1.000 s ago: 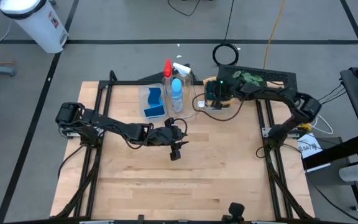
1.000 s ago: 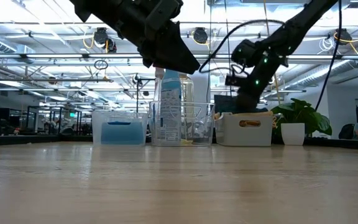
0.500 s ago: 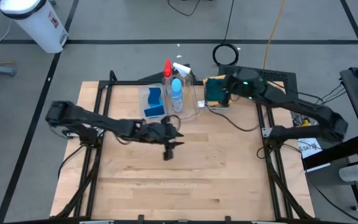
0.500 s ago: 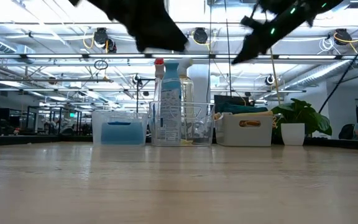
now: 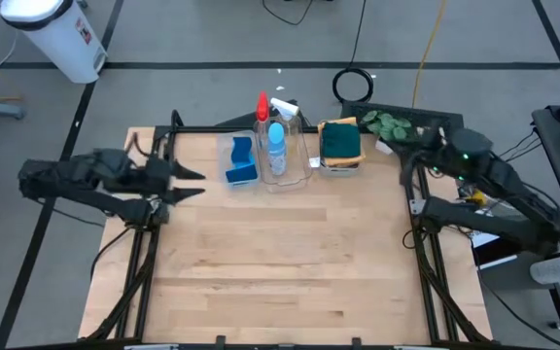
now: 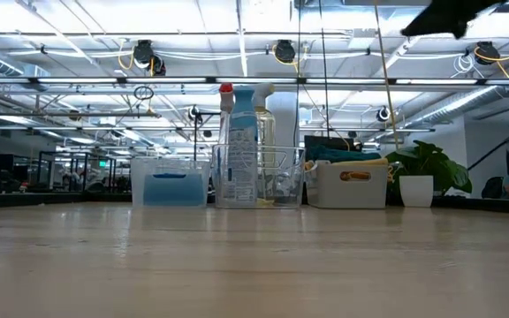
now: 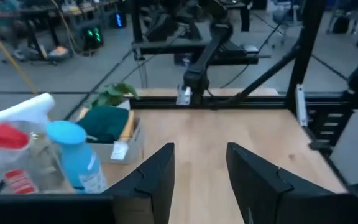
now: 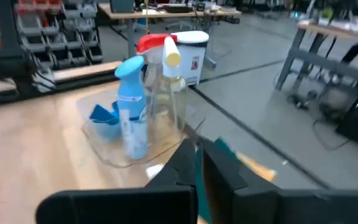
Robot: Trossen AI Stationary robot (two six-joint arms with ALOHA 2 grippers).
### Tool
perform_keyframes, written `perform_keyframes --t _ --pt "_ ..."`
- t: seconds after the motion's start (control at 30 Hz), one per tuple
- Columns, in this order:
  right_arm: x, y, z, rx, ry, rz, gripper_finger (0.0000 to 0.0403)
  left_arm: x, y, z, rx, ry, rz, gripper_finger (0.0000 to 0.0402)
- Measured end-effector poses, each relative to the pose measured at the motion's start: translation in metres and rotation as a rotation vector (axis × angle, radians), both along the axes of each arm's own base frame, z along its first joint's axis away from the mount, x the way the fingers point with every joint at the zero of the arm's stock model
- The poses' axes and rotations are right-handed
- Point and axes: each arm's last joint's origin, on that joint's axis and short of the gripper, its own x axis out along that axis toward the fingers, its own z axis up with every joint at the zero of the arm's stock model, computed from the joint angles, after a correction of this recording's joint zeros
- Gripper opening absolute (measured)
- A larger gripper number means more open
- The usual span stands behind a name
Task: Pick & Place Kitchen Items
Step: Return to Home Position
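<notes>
Blue sponges (image 5: 241, 163) lie in a clear bin. Beside it, three spray bottles (image 5: 274, 136) with red, blue and white tops stand in a second clear bin. A dark-green cloth (image 5: 339, 138) tops the folded stack in the white bin (image 6: 347, 184). My left gripper (image 5: 191, 182) hangs open at the table's left edge, pointing level toward the bins, with nothing between its fingers (image 7: 160, 180). My right gripper (image 5: 403, 146) is shut at the far right edge, apart from the cloths. In its wrist view it (image 8: 197, 163) points toward the bottles (image 8: 145, 102).
A green leafy plant (image 5: 389, 123) in a white pot (image 6: 416, 188) stands just right of the cloth bin. Black frame rails (image 5: 154, 243) run along the table's left and right sides. The wooden tabletop (image 5: 290, 262) lies bare in front of the bins.
My left gripper has drawn back from the table's middle toward the left edge and risen, tipping toward level. My right gripper has pulled away from over the cloth bin toward the right edge, rising and rolling. The dark-green cloth now shows uncovered in the white bin.
</notes>
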Motion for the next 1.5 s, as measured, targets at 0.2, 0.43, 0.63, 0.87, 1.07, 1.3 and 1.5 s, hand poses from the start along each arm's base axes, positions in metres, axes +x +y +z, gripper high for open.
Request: perform_keyframes --t 0.2,0.43,0.63,0.87,1.07,1.3,1.5 --pt "-0.013 0.008 -0.043 0.104 -0.073 -0.029 0.0002 0.007 0.001 -0.065 0.071 -0.048 0.076 0.0152" --pt "-0.006 0.008 -0.089 0.128 -0.188 0.110 0.0001 0.014 0.009 -0.144 -0.036 -0.093 0.222 0.0152" --pt "-0.001 0.009 -0.111 0.091 -0.210 0.235 0.0000 -0.001 0.014 -0.167 -0.087 -0.208 0.252 0.0152" --pt "0.011 0.002 -0.155 0.043 -0.280 0.213 0.0000 -0.010 0.015 -0.187 -0.098 -0.215 0.258 0.0152" --pt "0.015 -0.003 -0.186 0.028 -0.244 0.134 0.0001 -0.014 0.018 -0.206 -0.161 -0.226 0.322 0.0152" --pt "0.015 -0.003 -0.185 -0.004 -0.254 0.141 0.0001 -0.014 0.018 -0.216 -0.154 -0.177 0.330 0.0152" --pt "0.016 -0.004 -0.189 0.019 -0.220 0.138 0.0004 -0.014 0.018 -0.218 -0.136 -0.156 0.328 0.0152"
